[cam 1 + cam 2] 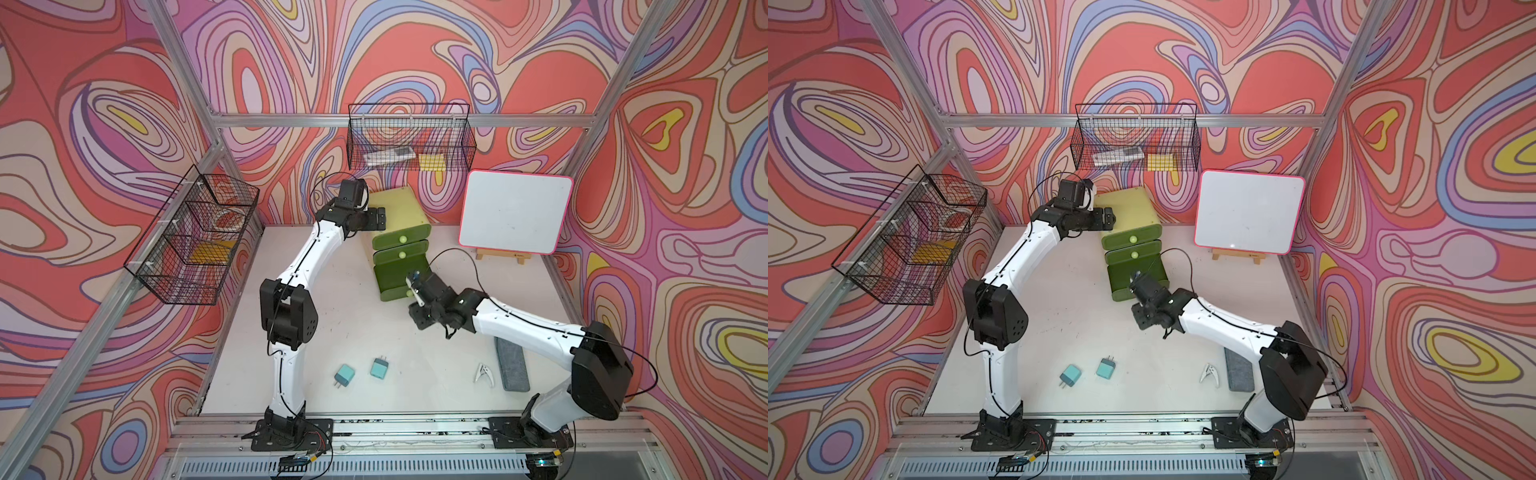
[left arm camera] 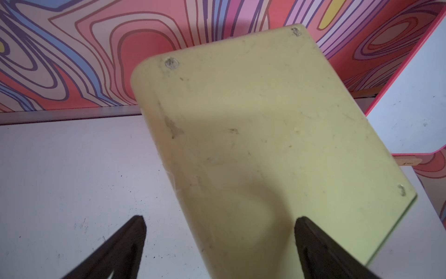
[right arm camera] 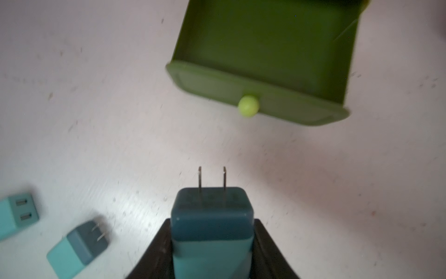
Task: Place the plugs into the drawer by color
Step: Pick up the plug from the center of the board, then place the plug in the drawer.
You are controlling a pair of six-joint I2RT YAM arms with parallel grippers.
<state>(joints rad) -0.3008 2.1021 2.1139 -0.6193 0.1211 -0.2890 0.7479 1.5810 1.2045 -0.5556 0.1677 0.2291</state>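
- Right up close: a teal plug (image 3: 212, 207) is pinched between the jaws of the right gripper (image 3: 212, 225), with its two prongs pointing out towards the chest.
- Just ahead, the bottom drawer (image 3: 289, 103) is pulled well out. Its pale knob (image 3: 248, 106) faces the plug across a bare strip of table.
- In a top view the right gripper sits just off that drawer's front corner, beside the knob.
- The drawer chest (image 1: 399, 208) stands towards the back of the table, with its upper two drawers pushed in.
- The left gripper (image 2: 220, 219) is spread wide and holds nothing. One finger is over the chest's yellow-green top and the other over the table, and I can't tell whether it touches.
- A loose teal plug (image 1: 344, 373) and a second loose teal plug (image 1: 379, 368) lie near the front edge, close together but apart. There is open table between them and the chest.
- Front right, a white clip (image 1: 482, 372) lies just beside a grey felt eraser (image 1: 512, 363), partly under the right arm.
- At the back right, a pink-rimmed whiteboard (image 1: 515, 216) leans on a small wooden easel (image 1: 503, 255), near the chest.
- The white tabletop (image 1: 332, 324) is scuffed and speckled.
- Two black wire baskets (image 1: 195, 237) (image 1: 409, 137) hang on swirl-patterned walls.
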